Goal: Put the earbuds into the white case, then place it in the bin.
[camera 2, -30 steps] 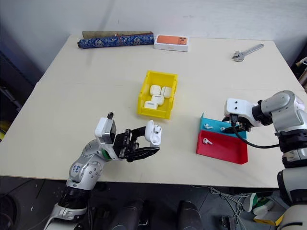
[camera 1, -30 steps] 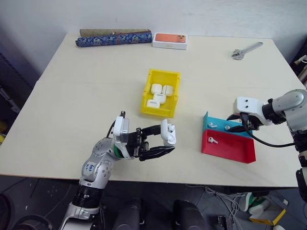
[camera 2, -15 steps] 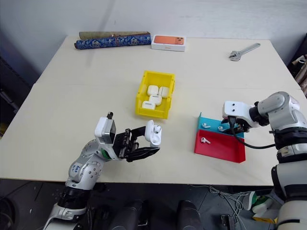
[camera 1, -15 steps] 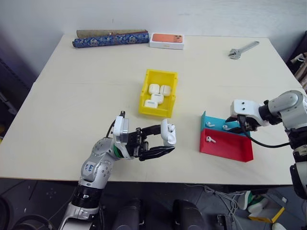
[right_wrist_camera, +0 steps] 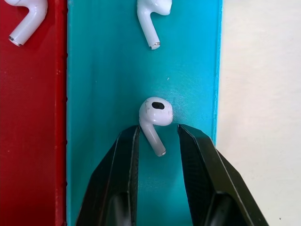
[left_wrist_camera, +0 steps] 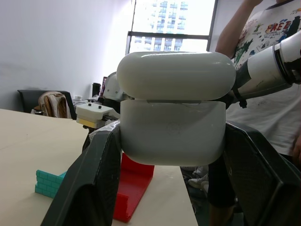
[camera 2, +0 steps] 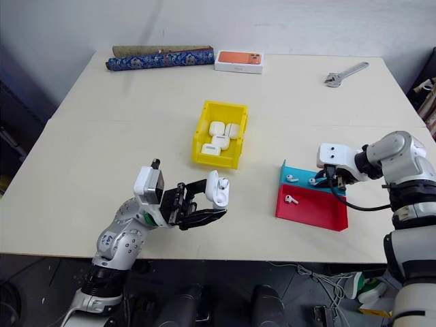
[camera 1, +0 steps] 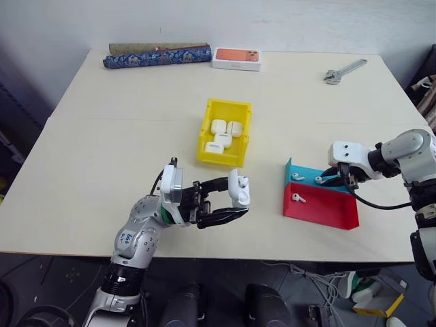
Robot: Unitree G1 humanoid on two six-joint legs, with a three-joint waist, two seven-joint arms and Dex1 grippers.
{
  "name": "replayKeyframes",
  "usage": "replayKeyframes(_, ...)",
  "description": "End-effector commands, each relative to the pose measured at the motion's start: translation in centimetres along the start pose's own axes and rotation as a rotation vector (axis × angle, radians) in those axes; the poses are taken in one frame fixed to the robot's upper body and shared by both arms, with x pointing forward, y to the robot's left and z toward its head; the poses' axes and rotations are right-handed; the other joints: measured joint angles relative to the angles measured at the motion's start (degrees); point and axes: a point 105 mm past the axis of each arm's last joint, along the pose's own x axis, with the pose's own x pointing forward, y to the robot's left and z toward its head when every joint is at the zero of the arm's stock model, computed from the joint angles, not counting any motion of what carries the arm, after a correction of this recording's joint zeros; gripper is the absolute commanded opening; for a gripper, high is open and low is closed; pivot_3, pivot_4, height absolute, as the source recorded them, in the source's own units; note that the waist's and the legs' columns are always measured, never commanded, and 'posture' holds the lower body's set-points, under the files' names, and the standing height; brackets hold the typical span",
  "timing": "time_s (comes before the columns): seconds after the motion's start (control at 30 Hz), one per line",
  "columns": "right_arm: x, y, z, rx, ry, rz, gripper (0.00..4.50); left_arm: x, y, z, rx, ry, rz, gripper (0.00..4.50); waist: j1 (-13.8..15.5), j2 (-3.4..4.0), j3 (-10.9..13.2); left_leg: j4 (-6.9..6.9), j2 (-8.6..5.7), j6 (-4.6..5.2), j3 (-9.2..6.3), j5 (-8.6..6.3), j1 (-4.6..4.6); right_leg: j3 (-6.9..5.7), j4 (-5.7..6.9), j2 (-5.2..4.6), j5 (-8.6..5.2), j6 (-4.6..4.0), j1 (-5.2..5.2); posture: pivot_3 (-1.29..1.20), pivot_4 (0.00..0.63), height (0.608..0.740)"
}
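My left gripper (camera 1: 231,197) is shut on the white case (camera 1: 238,189) and holds it upright above the table's front edge, with its lid (left_wrist_camera: 175,75) wide open. My right gripper (camera 1: 334,181) points down into the blue tray (right_wrist_camera: 103,70). Its two fingers stand narrowly apart on either side of the stem of one earbud (right_wrist_camera: 155,115), which lies on the tray floor. A second earbud (right_wrist_camera: 151,14) lies further along the blue tray. Another earbud (camera 1: 296,198) lies in the red tray (camera 1: 327,208). The yellow bin (camera 1: 212,109) stands mid-table with several white cases inside.
A wrench (camera 1: 344,70) lies at the back right. A flat white box with an orange top (camera 1: 236,58) and a rolled blue cloth (camera 1: 157,54) lie along the far edge. A person (left_wrist_camera: 263,28) stands beyond the table's right side.
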Motion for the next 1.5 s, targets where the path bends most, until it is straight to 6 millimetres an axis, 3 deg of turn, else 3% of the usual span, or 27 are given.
replayKeyframes(0.03, 0.2, -0.1, 0.1, -0.003, -0.008, -0.005, 1.25, 0.3, -0.4, 0.9, 0.04, -0.018, -0.022, 2.78, 0.0, 0.0, 0.0, 0.02, 0.0, 0.0, 0.0, 0.0, 0.0, 0.0, 0.02, 0.0, 0.0, 0.0, 0.0, 0.0, 0.15, 0.74)
replayKeyframes(0.73, 0.9, 0.0, 0.5, -0.037, -0.024, 0.014, 1.25, 0.2, -0.5, 0.7, 0.039, -0.017, -0.023, 2.78, -0.2, 0.0, 0.0, 0.34, 0.06, -0.01, 0.0, -0.01, 0.01, 0.08, 0.26, 0.0, 0.0, -0.01, 0.0, 0.0, 0.15, 0.74)
replayKeyframes(0.83, 1.0, 0.1, 0.5, -0.035, -0.027, 0.013, 0.69, 0.2, -0.5, 0.7, 0.038, -0.018, -0.022, 2.78, -0.3, 0.0, 0.0, 0.34, 0.07, -0.02, 0.0, -0.01, 0.01, 0.08, 0.27, 0.0, 0.0, -0.01, 0.0, 0.0, 0.15, 0.74)
replayKeyframes(1.23, 0.9, 0.3, 0.0, -0.02, -0.035, 0.01, 0.69, 0.2, -0.5, 0.6, 0.035, -0.019, -0.023, 2.78, -0.4, 0.0, 0.0, 0.4, 0.07, -0.02, 0.0, -0.01, 0.01, 0.09, 0.32, -0.01, 0.0, -0.01, 0.0, 0.0, 0.15, 0.74)
replayKeyframes(1.3, 0.9, 0.1, 0.2, -0.017, -0.048, -0.009, 0.5, 0.2, -0.4, 0.6, 0.035, -0.018, -0.025, 2.78, -0.4, 0.0, 0.0, 0.4, 0.07, -0.02, 0.0, -0.01, 0.01, 0.09, 0.32, -0.01, 0.0, -0.01, 0.0, 0.0, 0.15, 0.74)
replayKeyframes(1.43, -1.7, -1.5, 1.5, -0.015, -0.152, -0.122, 0.48, 0.3, -0.3, 0.6, 0.036, -0.018, -0.027, 2.78, -0.3, 0.0, 0.0, 0.4, 0.07, -0.02, 0.0, -0.01, 0.01, 0.1, 0.32, -0.01, 0.0, -0.01, -0.01, 0.0, 0.15, 0.74)
replayKeyframes(1.5, -3.7, -1.9, 3.7, -0.021, -0.325, -0.157, 0.48, 0.4, -0.3, 0.6, 0.037, -0.017, -0.029, 2.78, -0.3, 0.04, 0.0, 0.39, 0.06, -0.02, 0.02, -0.01, -0.02, 0.11, 0.32, -0.02, 0.0, -0.01, -0.04, 0.0, 0.15, 0.74)
